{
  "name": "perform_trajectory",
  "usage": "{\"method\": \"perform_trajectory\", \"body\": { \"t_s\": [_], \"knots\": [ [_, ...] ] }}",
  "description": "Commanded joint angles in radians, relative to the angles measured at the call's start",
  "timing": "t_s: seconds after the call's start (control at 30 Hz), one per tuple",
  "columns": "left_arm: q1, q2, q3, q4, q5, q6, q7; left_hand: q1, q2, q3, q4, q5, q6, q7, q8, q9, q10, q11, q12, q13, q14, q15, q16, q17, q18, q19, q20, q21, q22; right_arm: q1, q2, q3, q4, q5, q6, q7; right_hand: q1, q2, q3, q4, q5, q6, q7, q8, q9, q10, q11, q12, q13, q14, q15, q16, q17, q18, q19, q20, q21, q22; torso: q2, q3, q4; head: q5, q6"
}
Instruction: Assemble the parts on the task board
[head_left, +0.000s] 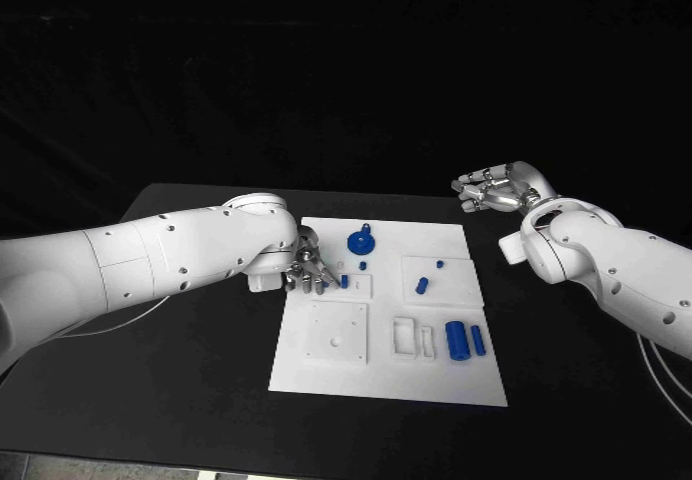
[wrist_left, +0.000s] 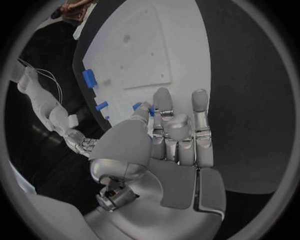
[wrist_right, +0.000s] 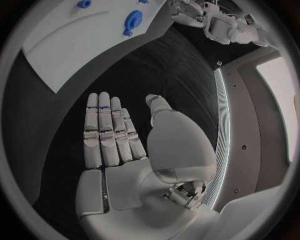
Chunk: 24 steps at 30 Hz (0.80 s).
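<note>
Small blue peg (head_left: 343, 280) sits at the left-centre of the task board (head_left: 433, 385), touching or right at the left hand's fingertips (head_left: 320, 284); left wrist view shows a blue bit (wrist_left: 139, 106) at the thumb tip, but whether it is actually pinched, cannot tell. Risk, as I judge it: a loose hold lets the peg tip or skid off its recess, and the fingers could nudge the blue disc part (head_left: 362, 240) just above. Left hand (head_left: 306, 270) hangs fingers-down over the board's left edge. Right hand (head_left: 498, 188), upper right of frame, well apart, fingers together, holds nothing.

Head camera overhead; wrist cameras close, probably sharing task board (head_left: 387, 310).
</note>
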Motion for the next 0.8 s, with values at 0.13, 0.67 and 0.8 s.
{"method": "perform_trajectory", "body": {
  "t_s": [0.13, 0.67, 0.8],
  "knots": [
    [-0.001, -0.01, 0.001, 0.005, 0.003, -0.001, 0.009, -0.003, -0.02, -0.006, 0.016, -0.021, 0.002, -0.003, 0.005, 0.001, 0.048, -0.002, -0.005, -0.001, 0.002, 0.0, -0.006, -0.002, 0.012, 0.005, 0.002, -0.007, 0.017, -0.002, 0.001, 0.001, 0.0, -0.001, 0.011, 0.013, -0.004, 0.002, 0.002, -0.002, 0.004, -0.003, 0.0, -0.004, -0.001, -0.006, 0.001, -0.005, -0.002, -0.008, 0.002, -0.004, -0.001, -0.006, -0.004, 0.0, -0.003, -0.002, 0.001, 0.0, -0.0012, -0.003, 0.0],
    [-0.002, -0.068, 0.01, 0.047, 0.138, -0.092, 0.049, 0.003, -0.162, 0.079, 0.119, -0.129, -0.064, 0.024, 0.003, -0.032, 0.045, 0.015, -0.091, -0.026, -0.034, 0.006, -0.092, -0.107, -0.002, -0.004, -0.006, -0.058, 0.011, -0.007, -0.001, 0.001, -0.002, -0.001, 0.01, 0.015, -0.004, 0.002, 0.001, -0.003, 0.004, -0.006, 0.001, -0.004, -0.001, -0.007, 0.001, -0.005, -0.001, -0.01, 0.003, -0.004, -0.001, -0.006, -0.006, 0.001, -0.003, -0.002, -0.001, -0.0008, 0.0023, -0.01, 0.002],
    [-0.002, -0.08, 0.013, 0.059, 0.181, -0.13, 0.07, 0.008, -0.174, 0.075, 0.13, -0.151, -0.119, 0.038, 0.001, -0.058, 0.044, 0.019, -0.13, -0.032, -0.042, 0.008, -0.106, -0.124, -0.013, -0.008, -0.011, -0.077, 0.009, -0.008, 0.0, 0.001, -0.002, 0.0, 0.01, 0.015, -0.005, 0.001, 0.001, -0.003, 0.004, -0.007, 0.001, -0.004, -0.001, -0.009, 0.002, -0.005, -0.001, -0.011, 0.003, -0.004, -0.001, -0.007, -0.007, 0.002, -0.003, -0.002, -0.001, -0.0002, 0.0013, -0.008, 0.004]
  ]
}}
